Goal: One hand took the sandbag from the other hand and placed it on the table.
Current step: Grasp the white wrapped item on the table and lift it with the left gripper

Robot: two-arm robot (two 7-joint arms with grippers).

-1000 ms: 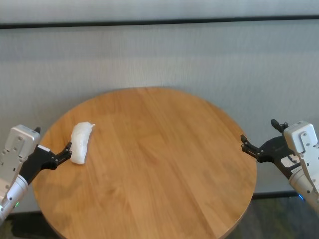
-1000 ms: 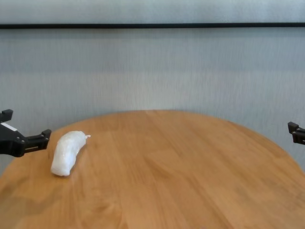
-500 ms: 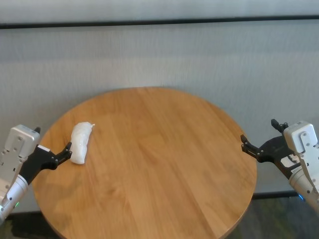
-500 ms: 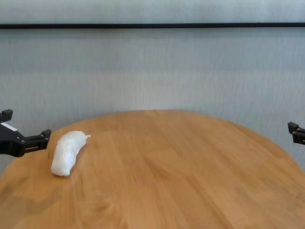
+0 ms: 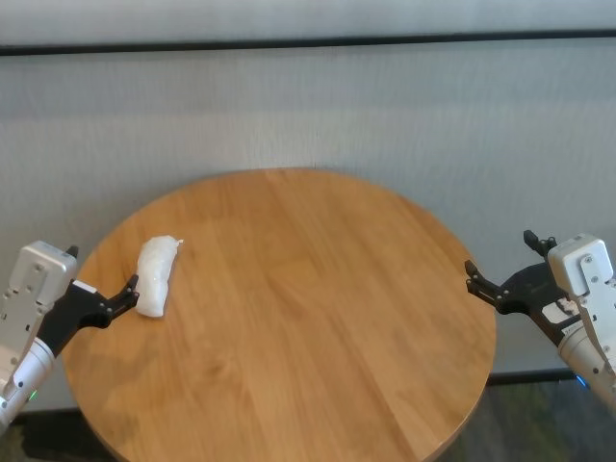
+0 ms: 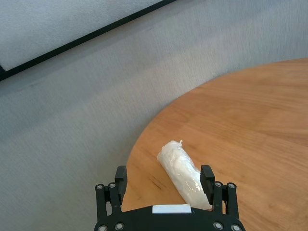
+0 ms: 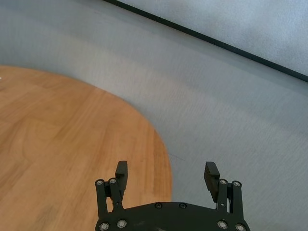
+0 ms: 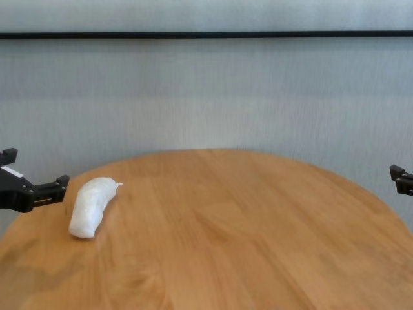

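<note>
Round wooden desk (image 5: 289, 318), light-brown plank grain, grey wall behind with a dark horizontal strip high up. Sandbag (image 5: 155, 276) lies flat on the desk near its left edge, long axis running away from the robot, the little knotted tip at the far end; white, lumpy, nothing gripping it. Left pincer (image 5: 108, 291) hovers at the left rim of the desk, just beside the near end of the sandbag, fingers spread apart. In the left wrist view the sandbag (image 6: 185, 174) lies ahead of the left pincer (image 6: 164, 179), its near end close by one fingertip (image 6: 207, 177); contact there cannot be told, and the bag's weight is on the wood either way. From the chest view, sandbag (image 8: 91, 206) rests on the desk (image 8: 245, 245) with the left pincer (image 8: 35, 181) held above the desk near the rim, a small gap visible between its tip and the bag. Right pincer (image 5: 500, 268) holds off the right edge of the desk, well apart from the sandbag, fingers apart, empty; right wrist view confirms both fingers of the right pincer (image 7: 166, 177) wide with only desk edge and wall ahead.
</note>
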